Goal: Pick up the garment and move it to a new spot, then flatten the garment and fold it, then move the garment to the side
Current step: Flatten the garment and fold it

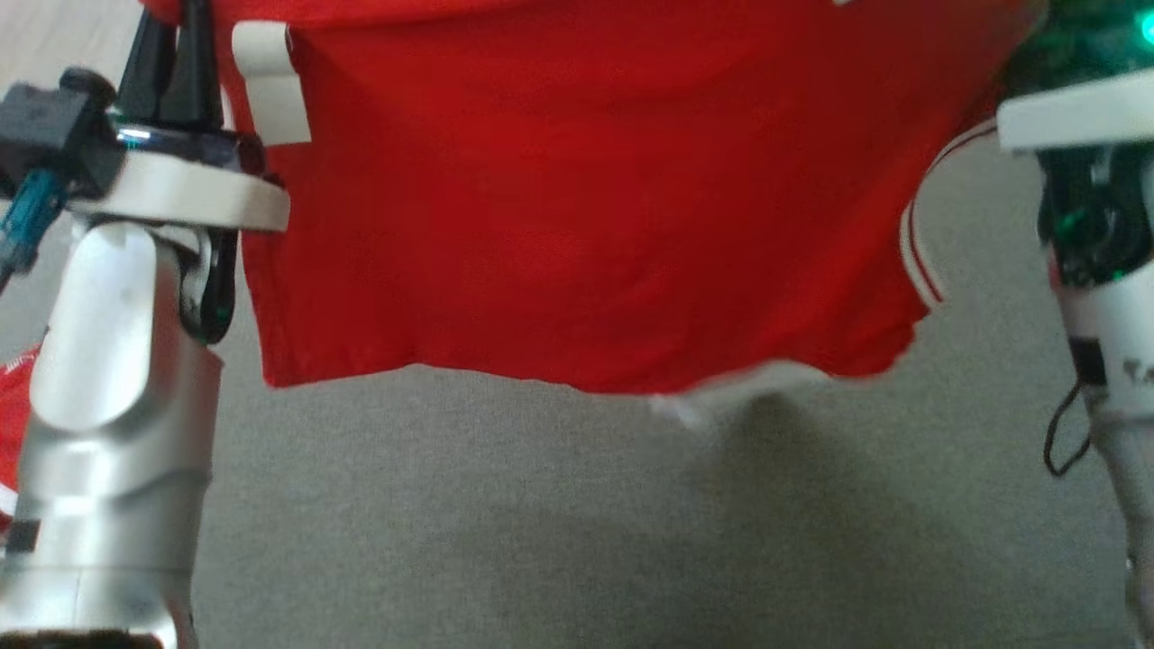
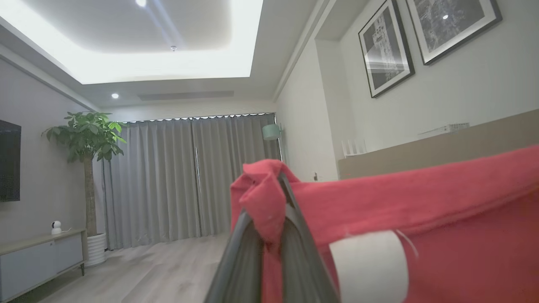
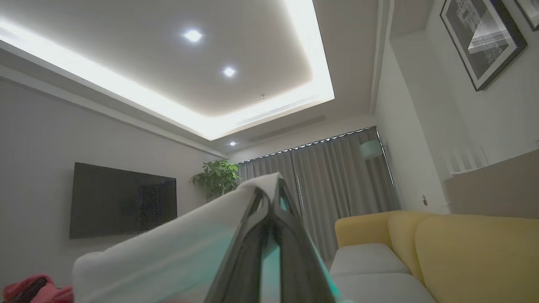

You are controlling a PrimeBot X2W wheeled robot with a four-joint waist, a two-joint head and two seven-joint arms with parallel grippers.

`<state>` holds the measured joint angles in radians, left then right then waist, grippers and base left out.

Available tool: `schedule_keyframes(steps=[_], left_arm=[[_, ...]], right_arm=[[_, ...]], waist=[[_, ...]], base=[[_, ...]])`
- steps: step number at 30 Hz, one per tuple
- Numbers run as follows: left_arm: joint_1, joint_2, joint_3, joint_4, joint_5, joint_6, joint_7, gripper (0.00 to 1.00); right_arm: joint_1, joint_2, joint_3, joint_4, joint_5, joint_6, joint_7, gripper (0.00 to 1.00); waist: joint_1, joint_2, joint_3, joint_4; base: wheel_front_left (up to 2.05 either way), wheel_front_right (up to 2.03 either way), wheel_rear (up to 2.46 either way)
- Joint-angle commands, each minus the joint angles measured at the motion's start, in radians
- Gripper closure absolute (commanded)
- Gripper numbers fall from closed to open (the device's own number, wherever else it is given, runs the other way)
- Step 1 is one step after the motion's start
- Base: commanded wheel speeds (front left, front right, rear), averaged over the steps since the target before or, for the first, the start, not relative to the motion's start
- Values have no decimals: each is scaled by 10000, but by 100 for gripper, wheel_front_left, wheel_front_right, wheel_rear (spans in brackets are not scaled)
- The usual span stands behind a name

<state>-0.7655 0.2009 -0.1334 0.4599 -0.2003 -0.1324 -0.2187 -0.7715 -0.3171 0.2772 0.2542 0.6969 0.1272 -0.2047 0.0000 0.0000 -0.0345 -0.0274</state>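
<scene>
We've got silver forearms [image 1: 117,388], white wrist rings [image 1: 180,194], dark slim fingers [image 1: 194,81], blue plug [image 1: 32,221] on L, black cable loop [image 1: 1064,433] on R.

The left gripper [image 2: 278,185] rises from the bottom edge with its two dark fingers [image 2: 246,261] pressed together, a bunch of the red garment [image 2: 421,198] pinched between them and folded over their tips. From there the cloth stretches taut to the right edge, with a white patch [image 2: 368,265] on it just beside the fingers. Behind stands a room: grey curtains [image 2: 177,181] across the far wall, a leafy plant [image 2: 86,139] in a white pot, a dark screen [image 2: 9,160] at the left edge above a low cabinet [image 2: 38,256], a teal lamp [image 2: 271,131], two framed pictures [image 2: 385,46] on the right wall, and a pale wood floor [image 2: 160,269]
</scene>
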Motion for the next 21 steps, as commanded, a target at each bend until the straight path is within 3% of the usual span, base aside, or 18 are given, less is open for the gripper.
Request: schedule_keyframes(steps=[1, 6, 14, 21], left_arm=[[-602, 413, 229, -139, 35, 24, 46, 100], [-1984, 421, 372, 733, 59, 286, -117, 100], [-4652, 344, 635, 1492, 461, 1005, -421, 100], [-4276, 42, 1111, 1473, 377, 971, -428, 100]], right_arm=[[-413, 30, 126, -131, -80, 35, 62, 100], [-2121, 411, -49, 1167, -457, 35, -71, 100], [-5489, 832, -861, 3282, -2034, 35, -547, 100], [-5629, 1037, -1922, 3454, -2427, 35, -567, 100]], waist=[[0, 0, 272, 9], [0, 0, 1523, 53], [0, 0, 3237, 76], [0, 0, 3815, -79]], base=[[0, 0, 0], [0, 0, 0], [0, 0, 0], [0, 0, 0]])
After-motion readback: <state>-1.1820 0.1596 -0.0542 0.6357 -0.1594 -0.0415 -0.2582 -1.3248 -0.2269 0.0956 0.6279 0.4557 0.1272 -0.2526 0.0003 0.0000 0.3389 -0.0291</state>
